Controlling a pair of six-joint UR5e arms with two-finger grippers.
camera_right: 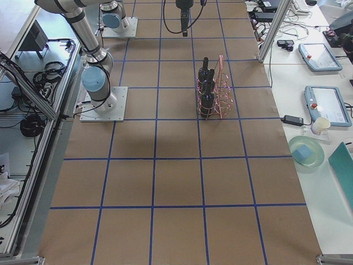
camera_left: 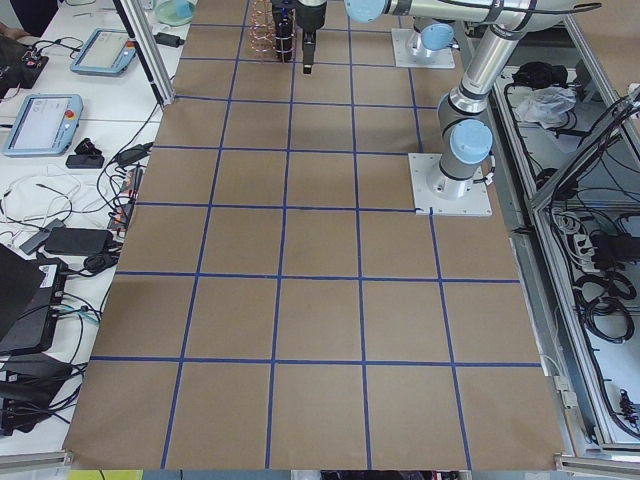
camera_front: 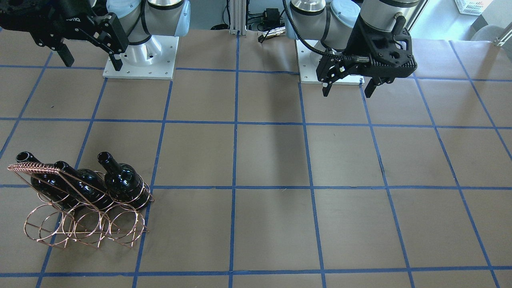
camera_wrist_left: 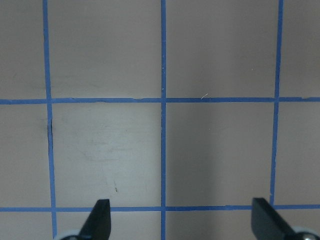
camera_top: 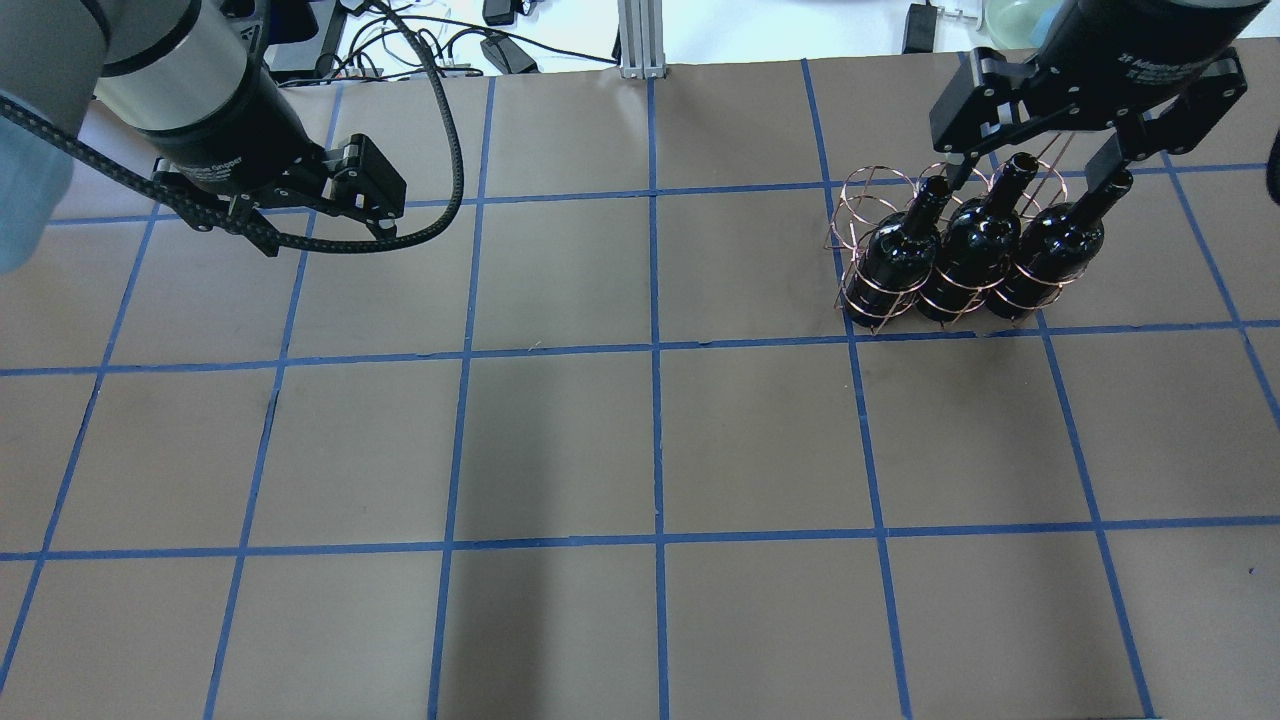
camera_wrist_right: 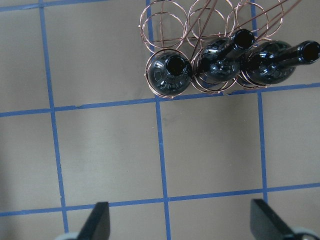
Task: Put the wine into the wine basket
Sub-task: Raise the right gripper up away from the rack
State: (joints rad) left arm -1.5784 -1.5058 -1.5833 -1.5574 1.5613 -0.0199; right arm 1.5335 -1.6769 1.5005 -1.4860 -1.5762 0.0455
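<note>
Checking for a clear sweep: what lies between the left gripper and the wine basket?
Nothing stands there. Between the left gripper and the wine basket there is only bare table. The overhead view shows the whole stretch.

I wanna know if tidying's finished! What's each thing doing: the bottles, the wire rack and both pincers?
Copper wire wine rack: standing, three hoops filled, others empty.
Left-hand glossy black glass bottle, overhead view: in a hoop, neck up, uncorked.
Middle black bottle: same.
Right-hand black bottle: same.
Left pincer: open, empty.
Right pincer: open, empty.
</note>
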